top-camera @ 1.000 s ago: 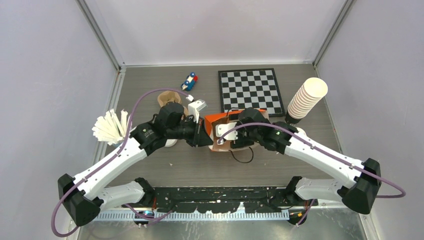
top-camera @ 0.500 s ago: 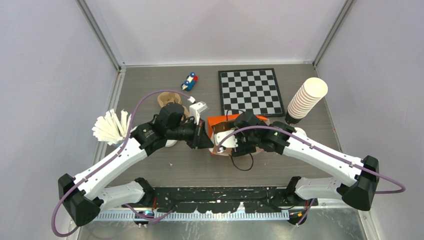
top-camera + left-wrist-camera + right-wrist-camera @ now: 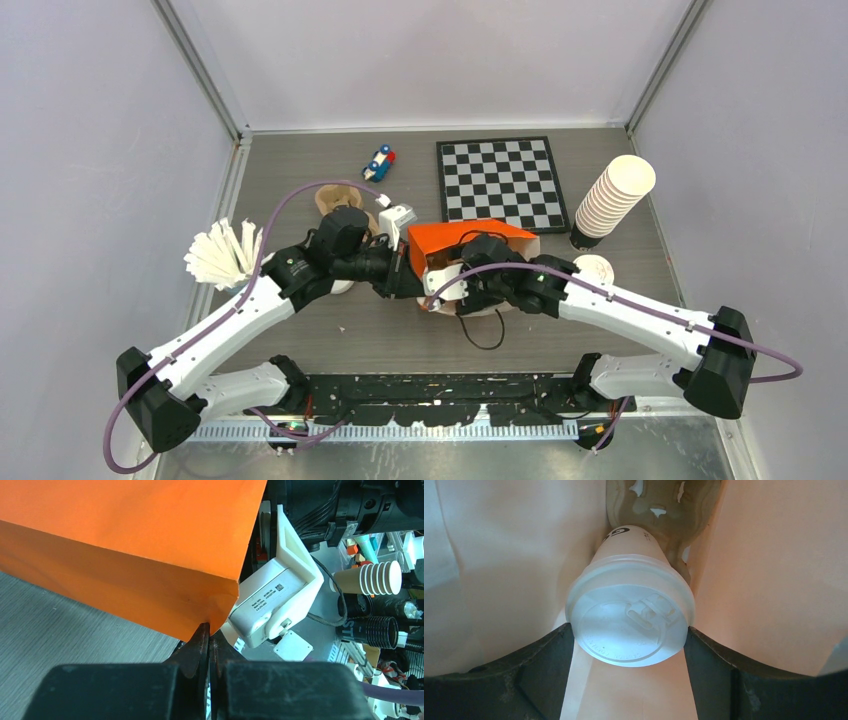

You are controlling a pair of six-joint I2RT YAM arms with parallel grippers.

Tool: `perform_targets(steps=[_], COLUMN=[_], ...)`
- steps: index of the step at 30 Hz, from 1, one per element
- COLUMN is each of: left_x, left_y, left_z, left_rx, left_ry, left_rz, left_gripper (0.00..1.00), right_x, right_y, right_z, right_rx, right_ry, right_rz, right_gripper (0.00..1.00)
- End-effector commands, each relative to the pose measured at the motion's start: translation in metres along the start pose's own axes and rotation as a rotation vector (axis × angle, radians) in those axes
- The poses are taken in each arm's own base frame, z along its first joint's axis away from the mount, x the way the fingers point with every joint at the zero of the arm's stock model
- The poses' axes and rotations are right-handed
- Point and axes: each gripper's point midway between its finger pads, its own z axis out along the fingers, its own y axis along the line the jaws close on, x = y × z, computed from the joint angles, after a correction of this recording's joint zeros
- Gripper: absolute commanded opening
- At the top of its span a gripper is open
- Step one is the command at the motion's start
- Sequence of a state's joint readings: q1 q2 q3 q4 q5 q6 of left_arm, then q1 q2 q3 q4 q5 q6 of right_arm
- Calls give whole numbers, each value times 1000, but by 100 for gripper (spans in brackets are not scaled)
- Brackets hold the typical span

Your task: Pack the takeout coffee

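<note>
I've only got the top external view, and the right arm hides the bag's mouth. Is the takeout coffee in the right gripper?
Observer: Yes. The right wrist view shows the right gripper clamping the takeout coffee, sip lid toward the camera, inside the orange bag.
Operator: Anything deeper in the bag?
Observer: A brown pulp carrier lies past its base.
Operator: And the left gripper?
Observer: The left wrist view shows the left gripper shut on the bag's corner.
</note>
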State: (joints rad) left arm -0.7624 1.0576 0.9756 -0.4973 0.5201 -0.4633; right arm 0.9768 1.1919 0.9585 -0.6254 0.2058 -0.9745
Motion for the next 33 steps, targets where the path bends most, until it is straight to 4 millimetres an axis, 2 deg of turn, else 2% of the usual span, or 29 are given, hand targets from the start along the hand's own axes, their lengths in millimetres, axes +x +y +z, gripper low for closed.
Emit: perform_targets(steps=[1, 6, 15, 22, 27, 33], left_x=[-1, -1, -1, 0, 0, 1], left_y=[-10, -9, -8, -6, -6, -5], left_z=[-5, -4, -5, -6, -7, -6], left_rx=[44, 40, 31, 17, 14, 18], left_ry=[-4, -4, -8, -5, -3, -3], left_rz=[16, 11, 8, 14, 18, 21], left_gripper=[0, 0, 0, 0, 0, 0], right_x=[4, 5, 9, 6, 12, 21], right_y=[-13, -21, -23, -34, -33, -24], right_z=[4, 1, -3, -22, -31, -26], right_rx=[79, 138, 183, 211, 203, 177], right_ry=[26, 30, 37, 32, 57, 98], right_rz=[-8, -7, -12, 28, 29, 2], right_gripper=[57, 57, 56, 56, 56, 56])
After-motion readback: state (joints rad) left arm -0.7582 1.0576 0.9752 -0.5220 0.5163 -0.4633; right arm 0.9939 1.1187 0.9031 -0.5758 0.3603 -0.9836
